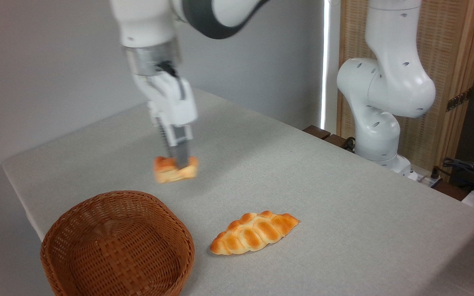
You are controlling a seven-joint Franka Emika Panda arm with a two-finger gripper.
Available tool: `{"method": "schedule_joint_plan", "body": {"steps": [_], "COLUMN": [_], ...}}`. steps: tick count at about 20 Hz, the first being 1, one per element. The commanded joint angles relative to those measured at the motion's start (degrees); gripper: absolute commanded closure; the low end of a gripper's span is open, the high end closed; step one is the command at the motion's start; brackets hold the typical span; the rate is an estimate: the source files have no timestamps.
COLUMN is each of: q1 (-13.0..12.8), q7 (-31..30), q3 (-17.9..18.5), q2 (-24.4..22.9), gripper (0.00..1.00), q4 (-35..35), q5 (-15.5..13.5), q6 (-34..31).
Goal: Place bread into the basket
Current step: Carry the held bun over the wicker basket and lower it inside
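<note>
**Bun in the jaws, basket waiting empty**

Starting at the left, we see the wicker basket point(117, 242) at the near left corner of the table point(344, 197), with nothing in it. Just behind it, the gripper point(178, 161) points down with its fingers closed narrowly on the small bun point(175, 169). The picture is blurred there, but the bun hangs clear of the cloth. We judge the bun to be light and somewhat soft, likely to dent under a hard squeeze; its knobbly top gives good purchase, and a grip across the middle of its sides, as now, suits it. Further right lies the braided loaf point(254, 232), apart from both, untouched.
</note>
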Motion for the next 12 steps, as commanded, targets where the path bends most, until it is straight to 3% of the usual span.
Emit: {"method": "schedule_joint_plan", "body": {"steps": [1, 4, 6, 7, 8, 10, 12], "q1": [0.6, 0.7, 0.7, 0.6, 0.6, 0.6, 0.6], "q7": [-1.5, -2.9, -3.4, -3.4, -3.4, -3.5, -3.6], "q3": [0.3, -0.7, -2.9, -3.1, -3.2, -4.5, -4.7], "q2": [14.5, 21.2, 23.9, 24.7, 25.2, 25.7, 25.7], "gripper": [0.82, 0.77, 0.66, 0.44, 0.06, 0.00, 0.00], "q4": [17.0, 21.5, 21.4, 21.3, 21.1, 21.0, 20.9], "q5": [-4.1, -4.2, -3.0, -1.8, 0.2, 2.6, 2.5], "q6": [-1.0, 5.4, 10.1, 11.3, 11.5, 11.5, 11.4]}}
